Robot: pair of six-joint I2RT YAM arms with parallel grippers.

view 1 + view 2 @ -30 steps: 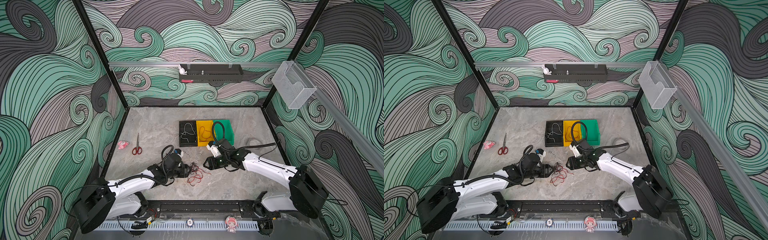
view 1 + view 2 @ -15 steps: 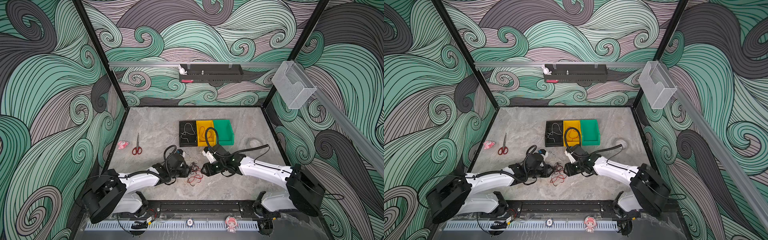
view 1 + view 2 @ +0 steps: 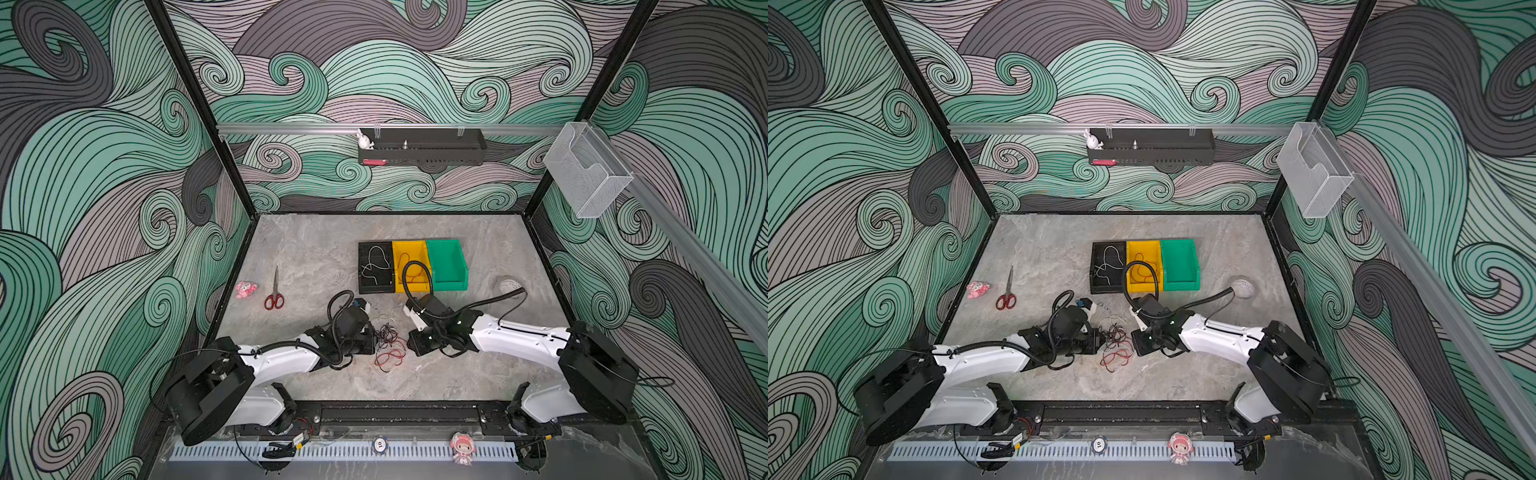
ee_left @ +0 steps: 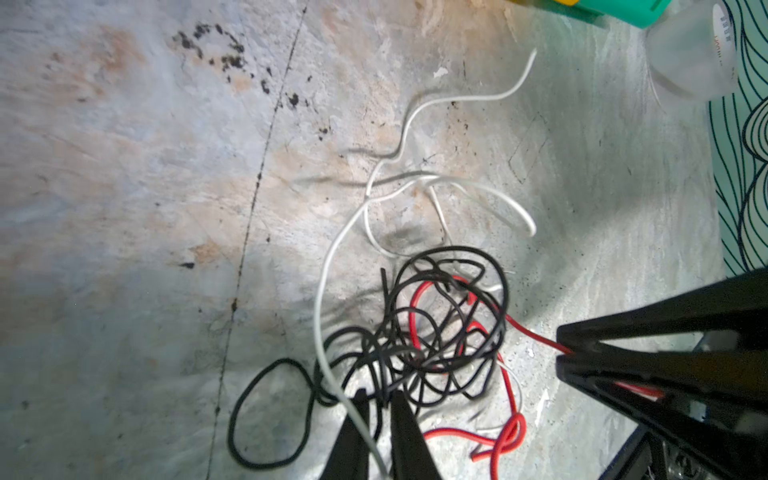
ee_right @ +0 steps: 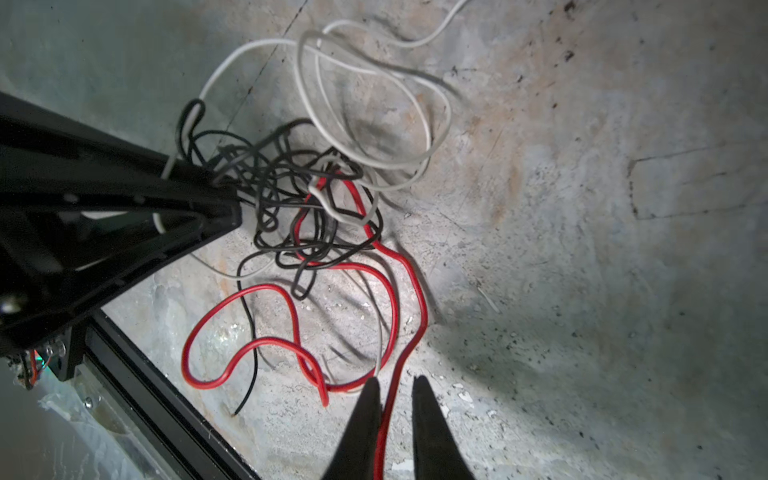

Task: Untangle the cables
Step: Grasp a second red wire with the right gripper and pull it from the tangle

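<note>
The cables (image 3: 388,345) (image 3: 1117,345) lie in a red, black and white tangle near the front middle of the table, between my two grippers. My left gripper (image 4: 380,395) (image 3: 375,338) is at the tangle's left edge, its jaws closed on a white cable (image 4: 322,291), with black strands (image 4: 449,324) at its tips. In the right wrist view the left gripper (image 5: 237,208) shows the white strand entering its jaws. My right gripper (image 5: 395,380) (image 4: 562,353) (image 3: 409,345) is at the tangle's right edge, pinching a red cable (image 5: 422,307).
Black bin (image 3: 360,266), yellow bin (image 3: 415,244) and green bin (image 3: 461,266) stand in a row behind the tangle; the black holds a white wire, the yellow a red one. Red-handled scissors (image 3: 274,293) and a pink toy (image 3: 246,289) lie left. A white round object (image 3: 509,286) sits right.
Both grippers closed in on the tangle from either side and their jaws shut. The right arm lowered and shifted slightly toward the front.
</note>
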